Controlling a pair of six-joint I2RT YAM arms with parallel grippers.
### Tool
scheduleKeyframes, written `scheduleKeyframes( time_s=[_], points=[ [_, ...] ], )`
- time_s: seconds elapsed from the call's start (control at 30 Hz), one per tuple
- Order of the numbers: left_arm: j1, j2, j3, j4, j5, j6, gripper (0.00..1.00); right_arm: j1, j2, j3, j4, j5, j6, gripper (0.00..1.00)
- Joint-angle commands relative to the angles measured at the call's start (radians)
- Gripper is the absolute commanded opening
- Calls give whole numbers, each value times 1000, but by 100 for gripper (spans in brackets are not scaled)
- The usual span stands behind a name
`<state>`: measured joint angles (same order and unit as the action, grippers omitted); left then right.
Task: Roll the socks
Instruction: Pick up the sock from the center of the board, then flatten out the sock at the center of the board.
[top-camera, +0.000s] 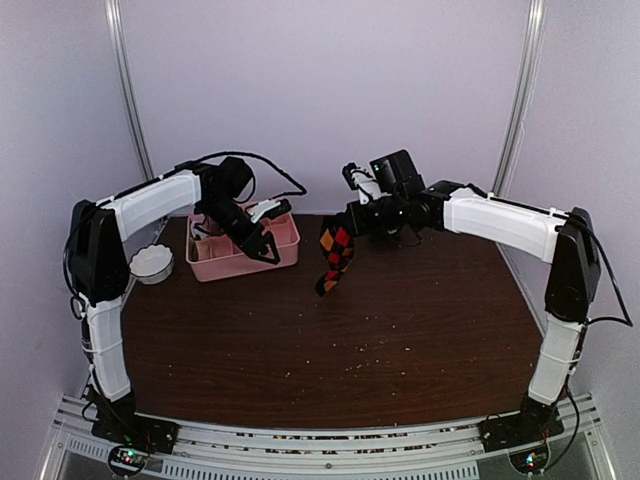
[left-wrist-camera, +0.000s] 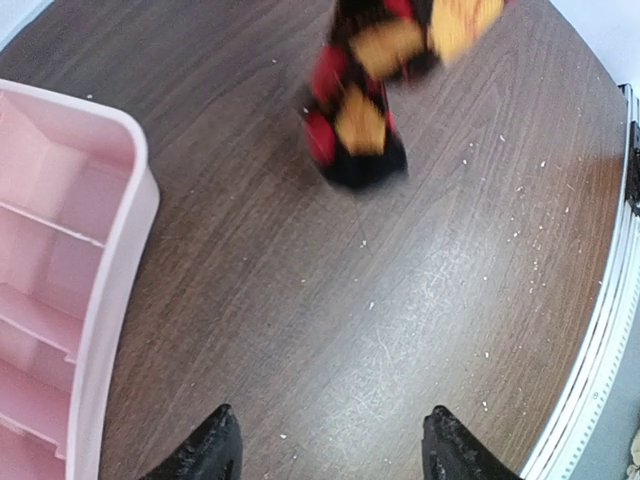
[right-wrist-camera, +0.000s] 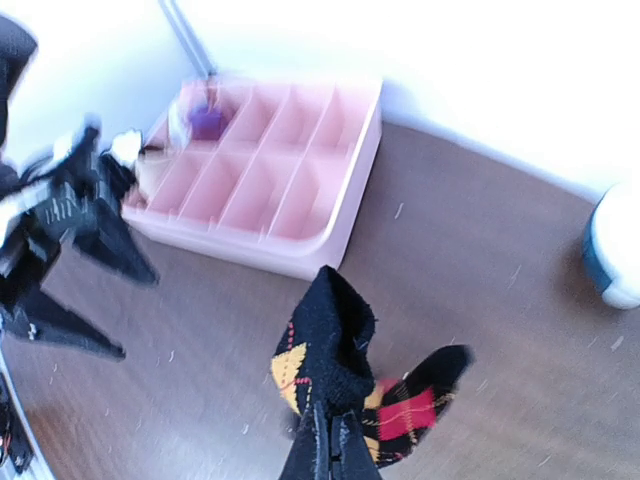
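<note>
A black sock with orange, red and yellow argyle diamonds (top-camera: 336, 256) hangs in the air over the brown table, held by its cuff. My right gripper (top-camera: 352, 222) is shut on it; in the right wrist view the closed fingers (right-wrist-camera: 332, 455) pinch the black cuff (right-wrist-camera: 335, 340). My left gripper (top-camera: 266, 249) is open and empty beside the pink tray, left of the sock. In the left wrist view its fingertips (left-wrist-camera: 215, 450) stand wide apart above bare table, with the sock (left-wrist-camera: 365, 110) ahead. No pink sock shows clearly.
A pink compartment tray (top-camera: 240, 265) stands at the back left, with a small purple item (right-wrist-camera: 207, 122) in one cell. A white bowl (top-camera: 152, 263) sits left of the tray. The table (top-camera: 330, 350) is speckled with crumbs.
</note>
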<state>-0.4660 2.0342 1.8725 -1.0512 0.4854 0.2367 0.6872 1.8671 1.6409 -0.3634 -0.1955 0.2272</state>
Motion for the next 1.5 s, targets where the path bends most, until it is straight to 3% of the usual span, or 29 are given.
scheduleKeyframes(
  time_s=[0.0, 0.23, 0.57, 0.73, 0.93, 1.2, 1.33, 1.47],
  points=[
    [33, -52, 1, -13, -13, 1, 64, -9, -27, 96, -17, 68, -123, 0],
    [62, -74, -2, -15, -18, 0, 63, -8, -44, 141, -41, 111, -179, 0],
    [68, -70, -13, -15, -30, 6, 63, 105, -155, -279, 167, -35, -80, 0],
    [68, -59, -11, -14, -22, 1, 63, 131, -172, -380, 264, -54, 23, 0],
    [69, -56, -7, -18, -34, 0, 63, 59, -92, -229, 172, -100, 45, 0],
    [76, -58, -3, -24, -44, 1, 63, -55, 40, 77, 17, -101, -84, 0],
    [84, -62, 5, -28, -44, 0, 63, -54, 85, 211, -78, -65, -184, 0],
    [96, -67, 16, -38, -35, 2, 63, 5, 53, 190, -95, -44, -279, 0]
  ],
)
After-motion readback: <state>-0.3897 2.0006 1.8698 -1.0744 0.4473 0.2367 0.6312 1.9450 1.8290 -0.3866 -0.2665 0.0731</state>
